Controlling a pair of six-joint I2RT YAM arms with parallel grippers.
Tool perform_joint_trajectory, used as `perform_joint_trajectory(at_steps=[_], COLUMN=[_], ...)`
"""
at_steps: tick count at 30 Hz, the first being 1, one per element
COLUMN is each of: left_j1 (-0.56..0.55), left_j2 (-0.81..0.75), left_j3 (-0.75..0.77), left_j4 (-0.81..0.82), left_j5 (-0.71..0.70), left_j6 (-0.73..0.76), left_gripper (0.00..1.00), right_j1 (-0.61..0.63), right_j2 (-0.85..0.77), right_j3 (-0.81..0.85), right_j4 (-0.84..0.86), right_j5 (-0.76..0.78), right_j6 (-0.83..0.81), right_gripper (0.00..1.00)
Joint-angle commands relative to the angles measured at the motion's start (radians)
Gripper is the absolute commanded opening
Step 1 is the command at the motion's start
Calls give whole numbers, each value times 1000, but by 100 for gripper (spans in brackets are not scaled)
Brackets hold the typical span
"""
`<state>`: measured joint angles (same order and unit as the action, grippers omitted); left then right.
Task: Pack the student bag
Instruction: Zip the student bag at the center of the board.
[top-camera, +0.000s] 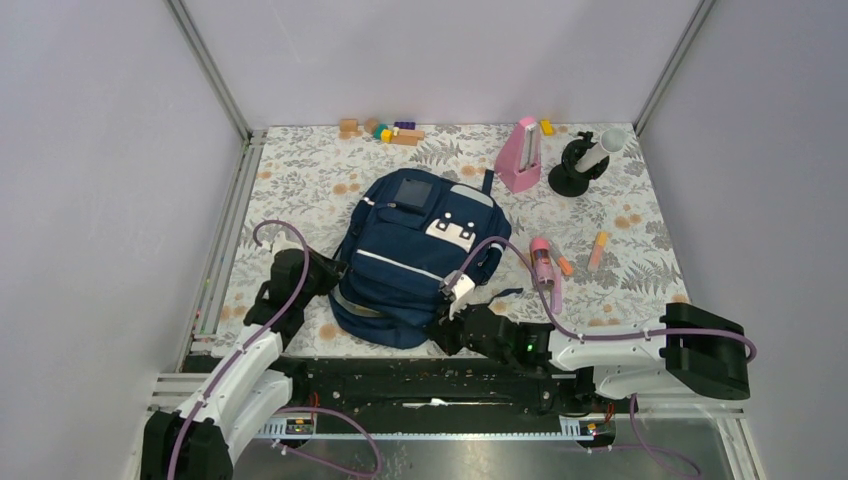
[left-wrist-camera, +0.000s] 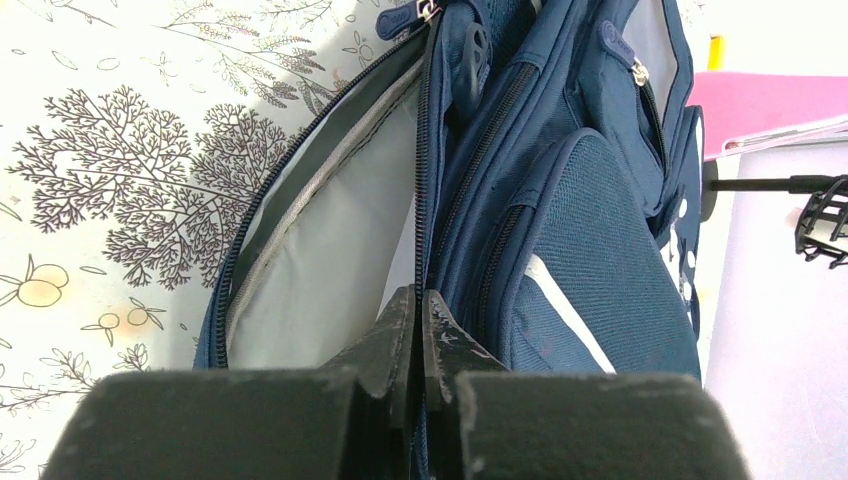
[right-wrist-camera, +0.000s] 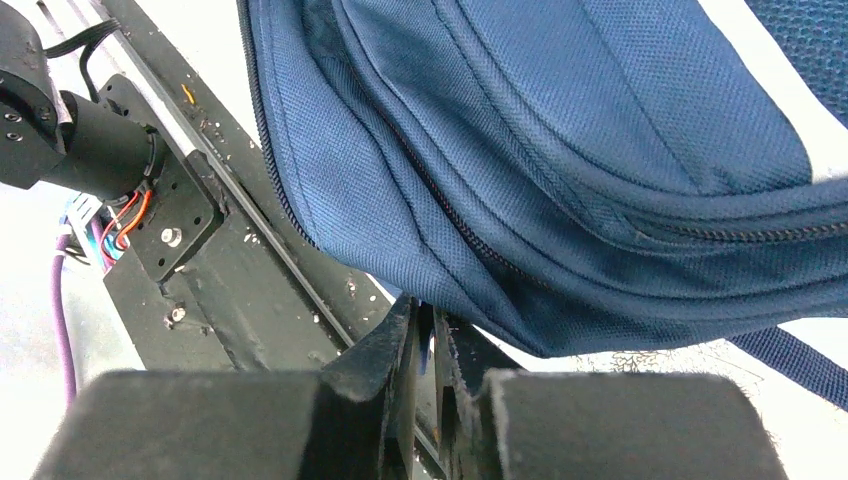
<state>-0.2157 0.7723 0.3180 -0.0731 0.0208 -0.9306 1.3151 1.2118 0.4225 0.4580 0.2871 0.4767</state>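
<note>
- Floral-print worktop (top-camera: 650, 215) between pale lilac walls, with a black rail along the near edge.
- At the near edge, right claw (right-wrist-camera: 422, 318): fingers together, tips against the lower hem of the student bag (top-camera: 410, 265). Fabric caught between or not: impossible to tell.
- Toward the near-left corner, left claw (left-wrist-camera: 418, 305): clamped on the zip edge of the bag's main opening.
- Mid-worktop, closer to the near edge: bag lying flat, front pocket up. Main compartment unzipped, grey lining bare, nothing seen inside.
- Between bag and right edge, loose: pink bottle (top-camera: 541, 255) and orange stick (top-camera: 598, 250).
- Along the far edge: pink wedge-shaped box (top-camera: 520, 157) and black stand (top-camera: 575, 172). Coloured blocks (top-camera: 385, 131) toward the far-left corner.
- Judged barely begun: bag opened and held at the zip, with all the packing left to do.
- No readable writing anywhere: white patch (top-camera: 453, 229) on the front pocket too small to read, zip pulls likewise.
</note>
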Motion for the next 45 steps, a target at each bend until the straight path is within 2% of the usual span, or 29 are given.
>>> perform_joint_trajectory(at_steps=[1, 7, 14, 19, 20, 21, 23, 24, 27, 32, 34, 37, 41, 45], left_j1=[-39, -52, -73, -76, -77, -77, -79, -80, -87, -139, -188, -290, -360, -370], left_j2=[-17, -9, -43, -42, -45, -49, -61, -70, -89, -151, -172, -207, -200, -156], left_j3=[0, 1, -3, 22, 31, 43, 86, 106, 178, 242, 242, 250, 298, 294], left_j4=[49, 48, 50, 36, 22, 7, -58, -90, -201, -304, -312, -343, -447, -481], left_j5=[-2, -17, -150, -123, -114, -101, -98, -100, -122, -106, -82, -138, -256, -224], left_j6=[-48, -48, -117, -49, -21, 18, 88, 117, 196, 297, 321, 328, 270, 171], left_gripper=[0, 0, 0, 0, 5, 17, 55, 68, 89, 94, 94, 96, 98, 97], right_j1=[21, 30, 86, 87, 86, 84, 65, 49, -7, -86, -105, -139, -161, -177], right_j2=[31, 34, 85, 97, 90, 83, 74, 75, 81, 94, 102, 123, 141, 154], right_j3=[79, 103, 140, 110, 107, 106, 119, 121, 107, 128, 150, 173, 176, 180], right_j4=[102, 96, 106, 147, 138, 120, 60, 47, 66, 88, 79, 77, 72, 69], right_j5=[-9, -15, 4, 44, 65, 84, 108, 98, 46, -39, -60, -98, -97, -91], right_j6=[12, -17, -25, 17, 16, 16, 29, 34, 55, 94, 104, 124, 120, 116], right_gripper=[0, 0, 0, 0, 0, 0, 0, 0, 0, 0, 0, 0, 0, 0])
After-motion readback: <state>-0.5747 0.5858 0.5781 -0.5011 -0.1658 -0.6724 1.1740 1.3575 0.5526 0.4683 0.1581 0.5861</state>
